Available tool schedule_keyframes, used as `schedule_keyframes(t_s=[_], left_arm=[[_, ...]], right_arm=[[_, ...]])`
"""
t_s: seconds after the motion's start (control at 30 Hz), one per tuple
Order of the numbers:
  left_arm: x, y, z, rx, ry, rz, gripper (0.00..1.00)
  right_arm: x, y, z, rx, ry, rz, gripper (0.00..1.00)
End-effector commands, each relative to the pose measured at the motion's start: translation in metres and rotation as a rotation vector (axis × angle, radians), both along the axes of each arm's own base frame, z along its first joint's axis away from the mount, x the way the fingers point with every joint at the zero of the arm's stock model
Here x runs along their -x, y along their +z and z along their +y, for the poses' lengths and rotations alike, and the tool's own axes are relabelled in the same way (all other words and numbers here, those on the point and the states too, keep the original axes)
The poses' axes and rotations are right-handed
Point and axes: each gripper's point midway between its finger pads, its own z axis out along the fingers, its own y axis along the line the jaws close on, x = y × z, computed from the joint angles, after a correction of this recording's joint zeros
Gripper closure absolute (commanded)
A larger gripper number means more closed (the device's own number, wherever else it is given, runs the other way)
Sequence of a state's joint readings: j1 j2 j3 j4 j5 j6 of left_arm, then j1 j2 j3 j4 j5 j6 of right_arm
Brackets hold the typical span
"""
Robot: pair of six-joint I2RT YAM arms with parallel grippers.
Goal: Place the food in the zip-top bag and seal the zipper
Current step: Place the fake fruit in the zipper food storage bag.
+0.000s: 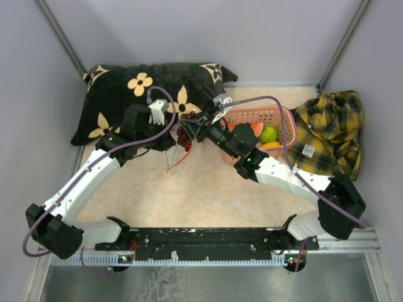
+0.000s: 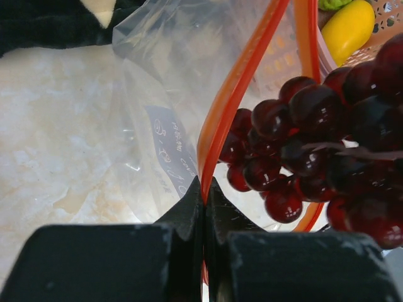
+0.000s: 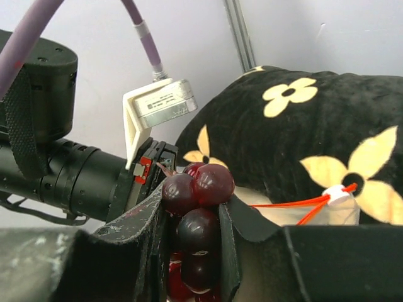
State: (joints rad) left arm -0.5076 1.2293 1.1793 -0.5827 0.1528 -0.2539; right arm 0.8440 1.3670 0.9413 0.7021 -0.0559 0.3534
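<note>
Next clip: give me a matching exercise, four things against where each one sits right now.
Things:
1 grape bunch
2 zipper
3 bumpy green fruit
4 plaid shirt

Places:
A in the pink basket
B pinched by the left end effector
C crumpled right of the basket
D clamped in the right end effector

Pairs: 1-D, 2-B, 3-A, 4-C

Black fingers of the left gripper [image 2: 204, 189] pinch the thin red-orange zipper strip [image 2: 234, 94] of a clear crinkly plastic bag [image 2: 170, 75]. A glossy dark purple grape bunch [image 2: 315, 145] is just right of the strip.
</note>
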Motion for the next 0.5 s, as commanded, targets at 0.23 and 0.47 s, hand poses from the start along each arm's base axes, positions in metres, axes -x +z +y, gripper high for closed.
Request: schedule_keyframes(t_s=[0.23,0.47], left_arm=[[-0.001,0.012,-0.003,0.057,-0.016,-0.027,1.00],[-0.001,0.013,-0.001,0.062,-0.015,-0.035,1.00]], right_arm=[[0.017,0.002,0.015,0.007,0.087,-0.095,1.00],[0.002,-0.032,0.004,0.142,-0.015,-0.112,1.00]])
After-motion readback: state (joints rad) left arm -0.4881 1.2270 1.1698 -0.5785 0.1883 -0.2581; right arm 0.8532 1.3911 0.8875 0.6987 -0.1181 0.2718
